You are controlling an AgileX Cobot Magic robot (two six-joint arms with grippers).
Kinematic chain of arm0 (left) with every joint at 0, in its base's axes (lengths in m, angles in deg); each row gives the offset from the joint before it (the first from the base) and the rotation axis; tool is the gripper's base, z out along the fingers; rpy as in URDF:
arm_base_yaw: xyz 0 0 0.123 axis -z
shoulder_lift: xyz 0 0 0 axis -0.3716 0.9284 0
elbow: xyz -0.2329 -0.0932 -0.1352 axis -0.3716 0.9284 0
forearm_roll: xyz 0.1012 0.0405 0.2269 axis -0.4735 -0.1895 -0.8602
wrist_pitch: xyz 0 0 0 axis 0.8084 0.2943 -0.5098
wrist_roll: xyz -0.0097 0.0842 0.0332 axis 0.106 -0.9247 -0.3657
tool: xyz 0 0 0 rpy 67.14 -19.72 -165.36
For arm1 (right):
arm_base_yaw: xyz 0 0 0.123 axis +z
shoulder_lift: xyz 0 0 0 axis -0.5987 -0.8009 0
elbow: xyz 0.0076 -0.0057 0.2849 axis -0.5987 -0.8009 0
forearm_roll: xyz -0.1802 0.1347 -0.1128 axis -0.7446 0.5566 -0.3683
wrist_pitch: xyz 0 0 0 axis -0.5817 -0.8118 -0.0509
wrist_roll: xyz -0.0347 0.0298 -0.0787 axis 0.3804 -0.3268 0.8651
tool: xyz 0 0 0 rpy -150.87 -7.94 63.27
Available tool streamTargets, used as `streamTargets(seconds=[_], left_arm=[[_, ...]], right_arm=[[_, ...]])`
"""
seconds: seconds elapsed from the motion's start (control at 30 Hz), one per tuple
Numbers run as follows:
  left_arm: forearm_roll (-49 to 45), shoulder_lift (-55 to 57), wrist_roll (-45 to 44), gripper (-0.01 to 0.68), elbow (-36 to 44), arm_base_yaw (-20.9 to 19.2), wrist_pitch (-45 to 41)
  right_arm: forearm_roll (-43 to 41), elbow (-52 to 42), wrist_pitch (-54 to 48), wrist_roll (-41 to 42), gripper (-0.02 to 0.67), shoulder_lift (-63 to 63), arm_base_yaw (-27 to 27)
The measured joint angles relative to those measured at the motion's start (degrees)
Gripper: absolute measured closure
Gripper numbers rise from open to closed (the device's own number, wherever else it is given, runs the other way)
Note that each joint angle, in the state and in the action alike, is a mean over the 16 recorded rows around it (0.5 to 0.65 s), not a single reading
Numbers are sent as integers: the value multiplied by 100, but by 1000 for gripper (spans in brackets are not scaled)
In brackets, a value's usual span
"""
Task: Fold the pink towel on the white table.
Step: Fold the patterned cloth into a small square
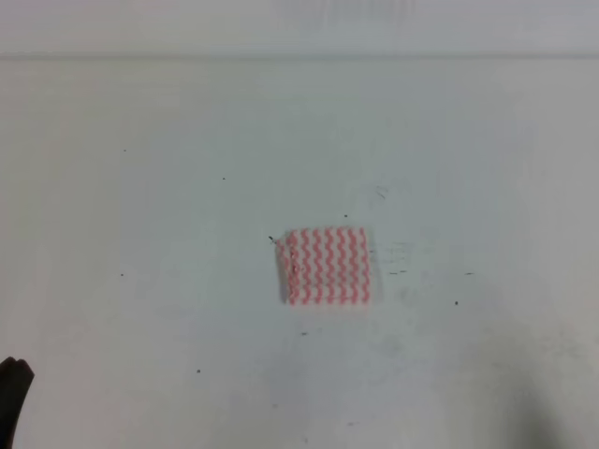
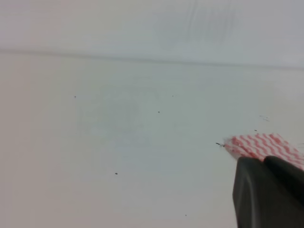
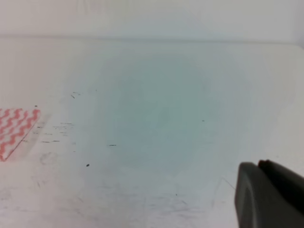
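The pink towel [image 1: 326, 266] lies folded into a small square just right of the middle of the white worktop [image 1: 140, 215], with the left end effector [image 2: 268, 192] a dark shape at its 7 o'clock and the right end effector [image 3: 268, 194] well apart at 5 o'clock, neither one's opening discernible.

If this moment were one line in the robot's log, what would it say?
towel: small folded square, mid-table | left gripper: off the towel | right gripper: off the towel | jaws: unclear
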Motion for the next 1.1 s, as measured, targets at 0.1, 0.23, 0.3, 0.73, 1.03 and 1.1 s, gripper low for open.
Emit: streamTargets(seconds=[0.1, 0.23, 0.3, 0.73, 1.03, 1.1], left_arm=[[6, -6, 0, 677, -7, 0, -3], [23, -28, -1, 677, -35, 2, -12], [31, -40, -1, 678, -49, 3, -2], [-2223, -373, 1943, 678, -104, -348, -336], [-6103, -808, 5740, 678, -104, -1150, -1542], [-6684, -909, 6335, 678, -104, -1301, -1799]], right_arm=[[1, 8, 0, 0, 667, -6, 0], [3, 8, -10, 2, 667, -6, 0], [4, 8, -16, 3, 667, -6, 0], [11, 0, 23, -1, 667, 0, 0], [11, 0, 38, -3, 667, 0, 0], [11, 0, 38, -3, 667, 0, 0]])
